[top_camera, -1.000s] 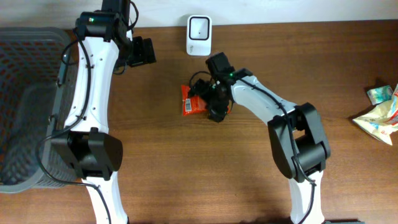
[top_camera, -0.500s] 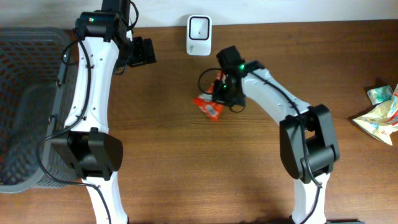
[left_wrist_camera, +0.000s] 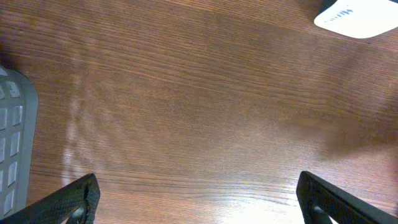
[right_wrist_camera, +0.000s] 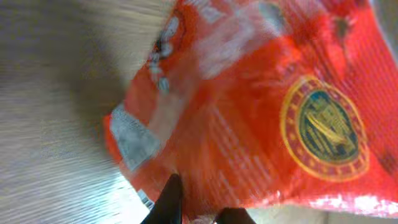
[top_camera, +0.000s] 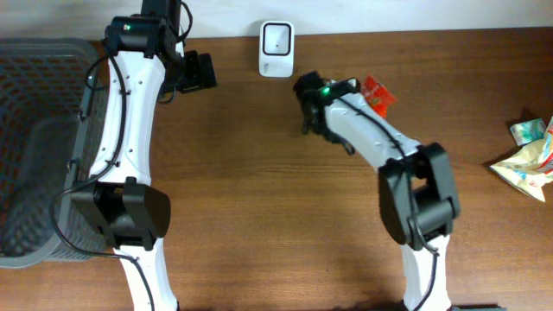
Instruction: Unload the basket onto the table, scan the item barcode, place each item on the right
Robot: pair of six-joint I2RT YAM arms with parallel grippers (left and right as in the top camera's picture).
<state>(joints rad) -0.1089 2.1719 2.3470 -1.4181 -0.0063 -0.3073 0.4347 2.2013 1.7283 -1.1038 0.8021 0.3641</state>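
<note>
Right pincer (right_wrist_camera: 198, 214) clamped on the red snack packet (top_camera: 377, 93), which hangs over the desk (top_camera: 259, 216) near the white barcode scanner (top_camera: 276, 37), to its right. Left pincer (left_wrist_camera: 199, 205) gapes wide, empty. Pickup appears done; presenting the barcode to the scanner seemingly remains.

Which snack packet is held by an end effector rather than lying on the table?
The red packet, gripped by the right end effector; the pale wrappers lie loose at the far right.

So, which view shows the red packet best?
Right wrist: the packet fills the frame, its gold seal visible, though blurred. Overhead shows only a small red piece beside the right arm. Left wrist shows none of it.
</note>
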